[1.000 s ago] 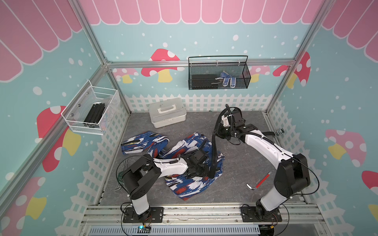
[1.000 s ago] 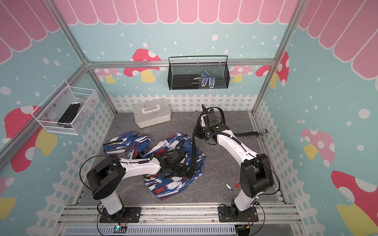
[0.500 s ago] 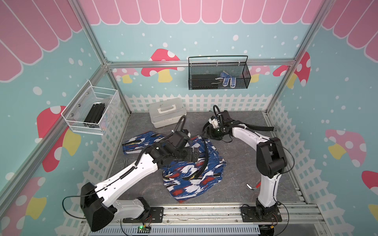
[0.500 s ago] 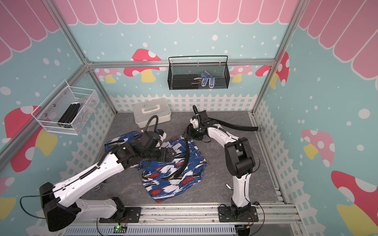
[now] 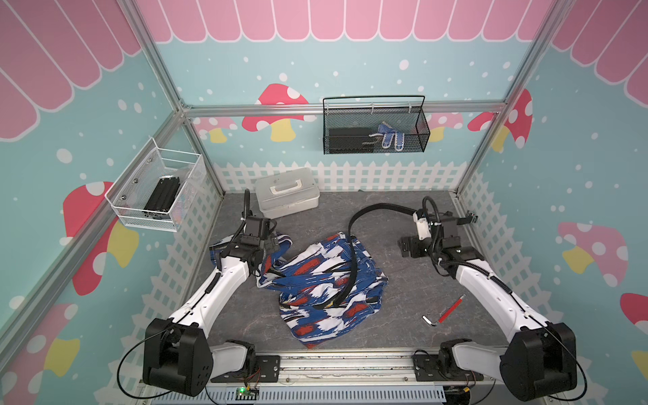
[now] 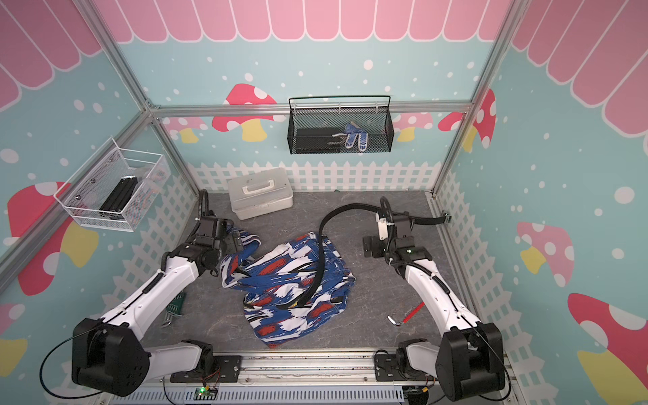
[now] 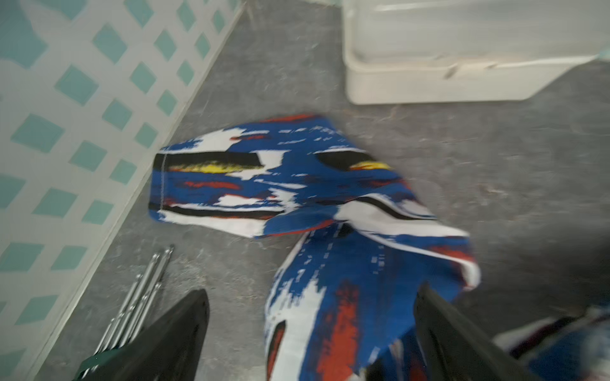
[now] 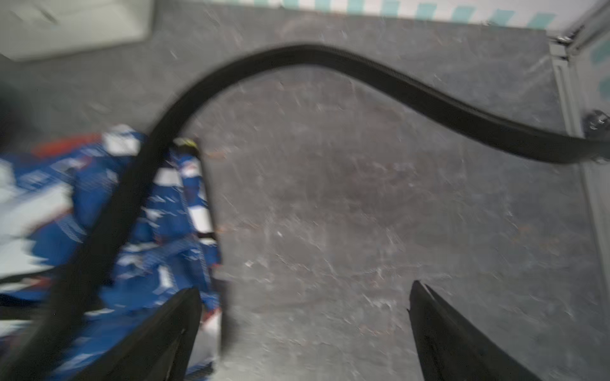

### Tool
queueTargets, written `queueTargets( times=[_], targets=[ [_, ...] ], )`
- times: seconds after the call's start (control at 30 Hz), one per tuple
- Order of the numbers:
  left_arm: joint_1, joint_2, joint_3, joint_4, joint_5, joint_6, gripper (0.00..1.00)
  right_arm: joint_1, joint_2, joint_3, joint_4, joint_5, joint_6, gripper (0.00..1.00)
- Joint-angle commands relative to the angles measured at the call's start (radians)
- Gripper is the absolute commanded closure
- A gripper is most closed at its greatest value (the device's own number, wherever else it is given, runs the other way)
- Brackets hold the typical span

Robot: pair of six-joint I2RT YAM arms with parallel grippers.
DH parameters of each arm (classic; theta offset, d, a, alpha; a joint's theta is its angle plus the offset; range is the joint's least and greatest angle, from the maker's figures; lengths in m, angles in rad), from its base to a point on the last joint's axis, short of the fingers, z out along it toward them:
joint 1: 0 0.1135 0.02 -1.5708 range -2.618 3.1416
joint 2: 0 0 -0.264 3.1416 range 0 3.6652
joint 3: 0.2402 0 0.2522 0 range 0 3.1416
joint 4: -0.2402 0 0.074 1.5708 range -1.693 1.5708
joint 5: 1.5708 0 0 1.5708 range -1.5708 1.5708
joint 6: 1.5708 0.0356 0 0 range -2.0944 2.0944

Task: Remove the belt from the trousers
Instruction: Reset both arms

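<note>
**Belt trails off trousers; both tools let go**

In both top views the belt arcs from the mid-floor trousers to the right wall.
In the left wrist view the left gripper is spread over trouser cloth beside the fence.
In the right wrist view the right gripper is spread and empty above bare floor.

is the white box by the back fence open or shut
Shut: in both top views the white plastic carry box has its lid seated flat on the base, with the handle lying on top.

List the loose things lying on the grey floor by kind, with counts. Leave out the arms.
Trousers: 1
Belt: 1
White box: 1
Tools: 2 (red-handled hex key, green hex-key set)
Total: 5
</note>
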Motion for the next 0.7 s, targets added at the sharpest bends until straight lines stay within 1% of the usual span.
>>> queueTargets(
  times=[0.0, 0.07, 0.1, 0.17, 0.2, 0.23, 0.27, 0.3, 0.33, 0.37, 0.4, 0.43, 0.47, 0.5, 0.53, 0.57, 0.6, 0.63, 0.67],
  targets=[
    [0.011, 0.013, -0.143, 0.438, -0.094, 0.172, 0.01, -0.024, -0.01, -0.131, 0.303, 0.24, -0.253, 0.0],
    [0.032, 0.045, -0.216, 0.608, -0.075, 0.167, 0.01, -0.06, 0.014, -0.224, 0.498, 0.267, -0.248, 0.01],
    [0.043, 0.066, -0.259, 0.698, -0.063, 0.152, 0.01, -0.069, 0.017, -0.22, 0.525, 0.282, -0.225, 0.01],
    [0.051, 0.108, -0.341, 0.9, -0.022, 0.161, 0.01, -0.111, 0.03, -0.281, 0.725, 0.169, -0.19, 0.0],
    [0.056, 0.129, -0.346, 0.955, -0.008, 0.192, 0.01, -0.14, 0.052, -0.307, 0.841, 0.093, -0.15, 0.0],
    [0.059, 0.133, -0.321, 0.906, 0.018, 0.201, 0.01, -0.159, 0.064, -0.248, 0.725, 0.052, -0.145, 0.0],
    [0.065, 0.156, -0.338, 0.989, 0.045, 0.241, 0.01, -0.184, 0.094, -0.227, 0.723, -0.022, -0.152, 0.01],
    [0.066, 0.165, -0.367, 1.059, 0.078, 0.258, 0.01, -0.2, 0.101, -0.197, 0.67, -0.063, -0.168, 0.0],
    [0.085, 0.194, -0.418, 1.171, 0.161, 0.258, 0.01, -0.218, 0.109, -0.197, 0.687, -0.114, -0.167, 0.0],
    [0.101, 0.236, -0.471, 1.303, 0.214, 0.255, 0.01, -0.231, 0.095, -0.201, 0.697, -0.156, -0.168, 0.01],
    [0.106, 0.274, -0.51, 1.45, 0.21, 0.264, 0.01, -0.248, 0.08, -0.243, 0.776, -0.184, -0.126, 0.0],
    [0.112, 0.252, -0.523, 1.438, 0.2, 0.239, 0.01, -0.27, 0.054, -0.299, 0.874, -0.189, -0.044, 0.0],
    [0.123, 0.218, -0.517, 1.353, 0.198, 0.216, 0.01, -0.284, 0.044, -0.371, 1.016, -0.163, 0.045, 0.0],
    [0.131, 0.234, -0.521, 1.387, 0.204, 0.212, 0.01, -0.288, 0.05, -0.422, 1.128, -0.14, 0.072, 0.0],
    [0.133, 0.262, -0.524, 1.456, 0.208, 0.223, 0.01, -0.294, 0.045, -0.438, 1.139, -0.1, 0.083, 0.0],
    [0.132, 0.249, -0.512, 1.404, 0.227, 0.223, 0.01, -0.298, 0.036, -0.429, 1.105, -0.075, 0.095, 0.0],
    [0.134, 0.225, -0.495, 1.322, 0.252, 0.228, 0.01, -0.297, 0.04, -0.42, 1.093, -0.094, 0.086, 0.0],
    [0.135, 0.239, -0.49, 1.336, 0.263, 0.235, 0.01, -0.296, 0.048, -0.404, 1.062, -0.143, 0.067, 0.0],
    [0.136, 0.257, -0.497, 1.379, 0.263, 0.241, 0.01, -0.296, 0.041, -0.384, 0.991, -0.198, 0.039, 0.0]
  ],
)
